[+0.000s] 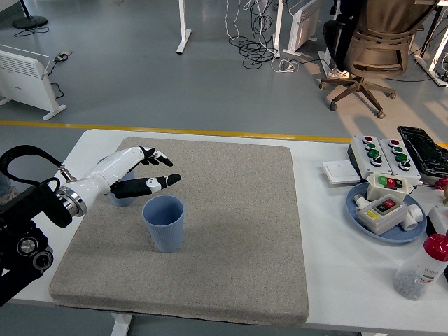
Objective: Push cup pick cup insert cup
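Two blue cups stand upright on the grey mat [231, 231]. The near cup [164, 222] stands free at the mat's left middle. The far cup [122, 198] is behind it to the left, mostly hidden by my left forearm. My left hand [161, 171] is open, its fingers spread, raised above the mat just past the far cup and above the near cup's far rim. It holds nothing. My right arm is out of view.
At the right stand a blue plate [357, 209] with button boxes, a white button box [381, 153], a black tray [424, 150], a flat white square [339, 172] and a red-capped bottle [422, 269]. A chair stands on the floor beyond the table.
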